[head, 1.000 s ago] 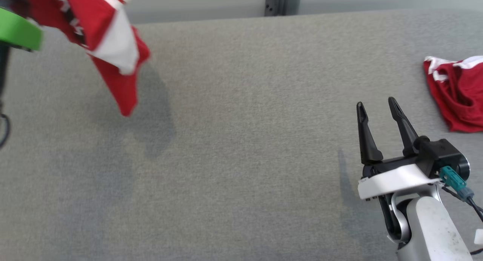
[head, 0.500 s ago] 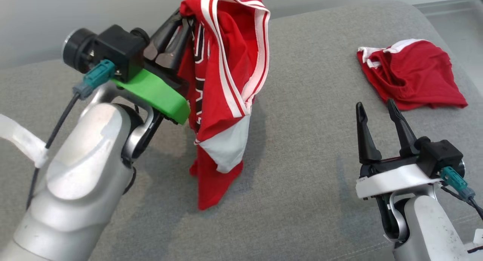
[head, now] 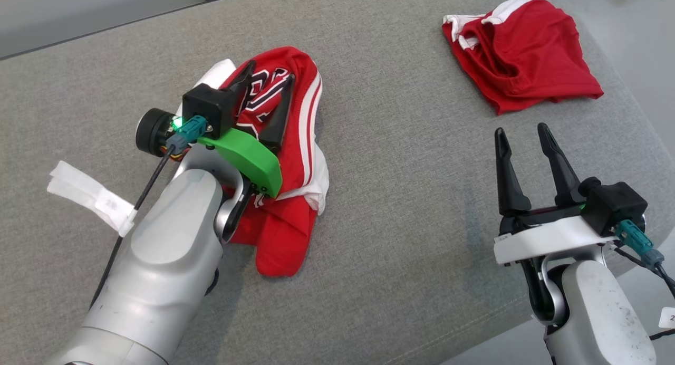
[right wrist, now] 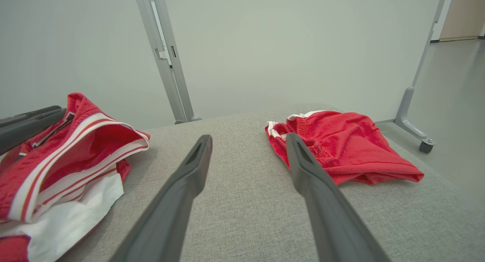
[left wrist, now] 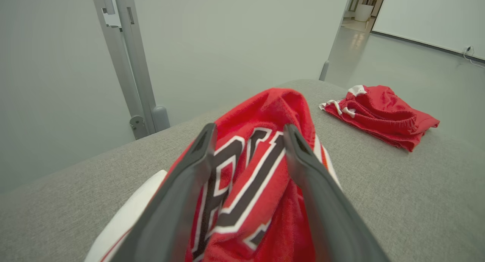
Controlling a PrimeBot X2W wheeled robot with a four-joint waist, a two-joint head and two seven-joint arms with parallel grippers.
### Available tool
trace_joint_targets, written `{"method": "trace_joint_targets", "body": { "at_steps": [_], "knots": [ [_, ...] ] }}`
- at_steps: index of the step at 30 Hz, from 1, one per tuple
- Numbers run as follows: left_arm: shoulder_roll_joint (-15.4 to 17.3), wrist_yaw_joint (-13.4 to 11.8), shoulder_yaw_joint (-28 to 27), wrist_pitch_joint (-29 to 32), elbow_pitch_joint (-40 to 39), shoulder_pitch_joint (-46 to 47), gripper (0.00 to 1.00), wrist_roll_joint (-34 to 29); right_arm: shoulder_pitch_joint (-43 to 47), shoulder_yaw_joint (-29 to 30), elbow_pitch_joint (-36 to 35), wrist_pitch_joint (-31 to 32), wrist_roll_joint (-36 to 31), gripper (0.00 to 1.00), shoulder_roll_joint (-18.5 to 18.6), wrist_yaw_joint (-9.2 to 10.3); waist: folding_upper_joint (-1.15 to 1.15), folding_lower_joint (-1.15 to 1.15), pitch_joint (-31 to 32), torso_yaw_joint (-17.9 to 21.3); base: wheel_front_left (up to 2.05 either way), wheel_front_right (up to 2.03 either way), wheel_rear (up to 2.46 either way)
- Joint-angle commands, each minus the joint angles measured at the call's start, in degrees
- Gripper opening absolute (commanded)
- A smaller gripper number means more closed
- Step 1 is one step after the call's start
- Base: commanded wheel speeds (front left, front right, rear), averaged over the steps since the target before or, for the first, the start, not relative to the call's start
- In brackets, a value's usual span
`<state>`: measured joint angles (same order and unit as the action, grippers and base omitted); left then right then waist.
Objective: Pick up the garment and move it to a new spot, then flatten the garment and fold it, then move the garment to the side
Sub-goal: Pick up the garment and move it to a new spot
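Two red garments on grey fabric surface [head: 401, 170]: crumpled red-and-white lettered jersey [head: 285, 233] lies well left of crumpled red shorts [head: 527, 64]. Two claws: left claw [head: 270, 71] spread, low, straddling jersey fold; right claw [head: 521, 129] spread, upright, near shorts.

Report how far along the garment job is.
Done: the jersey lies in a crumpled heap on the grey cushion, not gripped. In hand: the left pincer stands open over it, fingers apart above the lettering. Left: flattening, folding and moving it aside. The right pincer hangs open, holding nothing, short of the other red garment.
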<state>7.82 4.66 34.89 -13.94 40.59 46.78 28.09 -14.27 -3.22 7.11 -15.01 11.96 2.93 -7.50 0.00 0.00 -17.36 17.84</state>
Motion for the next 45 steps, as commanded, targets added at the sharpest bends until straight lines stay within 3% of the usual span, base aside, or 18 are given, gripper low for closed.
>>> {"method": "trace_joint_targets", "body": {
  "at_steps": [1, 7, 11, 24, 31, 38, 45],
  "knots": [
    [-0.2, 0.5, -0.1, -0.5, 0.7, 0.9, 1.00, 0.0, 0.2, 0.0, 0.0, -0.2, -0.6, 1.00, 0.0, 0.02, 0.00, 0.00, -0.1, -0.1, 0.00, 0.00, 0.00],
    [-1.1, 1.0, -1.9, -1.3, -1.7, -1.2, 1.00, -0.9, 1.2, 0.3, 0.2, -0.2, -2.1, 1.00, 0.0, 0.02, 0.00, 0.00, 3.8, -4.8, 0.00, 0.00, 0.00],
    [0.0, 0.4, -4.1, -1.3, -6.3, -5.4, 1.00, -2.9, 2.1, 0.1, 0.6, -0.2, -3.0, 1.00, 0.0, 0.02, 0.00, 0.00, 7.0, -8.2, 0.00, 0.00, 0.00],
    [1.2, -3.0, -14.5, -1.2, -18.2, -27.4, 1.00, -4.1, 6.1, -0.1, 3.3, -0.2, -3.2, 1.00, 0.0, 0.02, 0.00, 0.00, 14.6, -17.6, 0.00, 0.00, 0.00],
    [-1.5, -5.8, -23.6, -1.2, -27.7, -39.7, 1.00, -5.5, 7.3, -0.4, 4.5, -0.2, -3.1, 1.00, 0.0, 0.02, 0.00, 0.00, 15.2, -19.7, 0.00, 0.00, 0.00],
    [-3.8, -5.8, -27.5, -1.2, -33.2, -47.2, 1.00, -7.7, 8.5, -0.5, 5.4, -0.2, -2.3, 1.00, 0.0, 0.02, 0.00, 0.00, 14.9, -20.5, 0.00, 0.00, 0.00],
    [-4.6, -5.2, -29.3, -1.2, -33.8, -48.8, 1.00, -9.1, 9.0, -1.5, 7.1, -0.2, -1.5, 1.00, 0.0, 0.02, 0.00, 0.00, 15.3, -20.3, 0.00, 0.00, 0.00]
  ]
}}
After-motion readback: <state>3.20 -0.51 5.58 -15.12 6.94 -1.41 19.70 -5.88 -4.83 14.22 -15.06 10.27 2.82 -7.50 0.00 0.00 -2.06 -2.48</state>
